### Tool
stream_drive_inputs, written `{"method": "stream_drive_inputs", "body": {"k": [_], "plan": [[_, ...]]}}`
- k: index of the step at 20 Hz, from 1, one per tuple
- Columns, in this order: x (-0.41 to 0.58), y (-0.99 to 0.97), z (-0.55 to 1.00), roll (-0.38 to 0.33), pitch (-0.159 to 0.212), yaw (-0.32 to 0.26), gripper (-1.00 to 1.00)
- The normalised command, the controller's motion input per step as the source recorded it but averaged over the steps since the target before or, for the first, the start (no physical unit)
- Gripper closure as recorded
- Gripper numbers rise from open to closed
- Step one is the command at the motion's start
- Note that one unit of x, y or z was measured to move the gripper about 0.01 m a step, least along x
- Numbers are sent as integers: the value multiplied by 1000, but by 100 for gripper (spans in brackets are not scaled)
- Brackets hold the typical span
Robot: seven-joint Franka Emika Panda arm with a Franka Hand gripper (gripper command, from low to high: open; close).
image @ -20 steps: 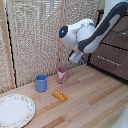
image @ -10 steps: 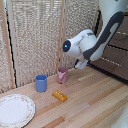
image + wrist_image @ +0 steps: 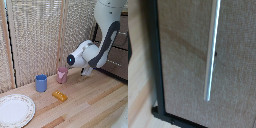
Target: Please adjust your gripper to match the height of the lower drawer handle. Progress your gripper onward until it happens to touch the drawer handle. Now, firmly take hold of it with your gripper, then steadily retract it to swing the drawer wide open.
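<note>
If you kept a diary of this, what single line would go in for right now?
stage: approach | arm lowered by drawers | handle close in wrist view, not gripped | gripper: hidden | cups, plate untouched

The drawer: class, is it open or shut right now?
Shut, as far as the wrist view shows: the drawer front sits level inside its dark frame, no interior visible, and its silver drawer handle is not gripped. The claw is out of view.

On the table (image 3: 95,107), a plate (image 3: 15,110) lies toward the exterior view's left of two cups (image 3: 41,83).
</note>
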Motion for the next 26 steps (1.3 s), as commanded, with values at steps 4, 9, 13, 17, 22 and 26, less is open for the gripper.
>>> {"method": "stream_drive_inputs", "body": {"k": [4, 9, 13, 17, 22, 26], "plan": [[-196, -468, 0, -221, -22, 147, -100], [-61, -606, 2, -51, -7, 189, -100], [0, -546, 86, 17, 5, 242, -100], [-64, -569, 229, 17, 4, 213, -100], [-80, -569, 210, 33, 0, 66, -100], [-19, -352, 0, 6, 1, 13, 100]]}}
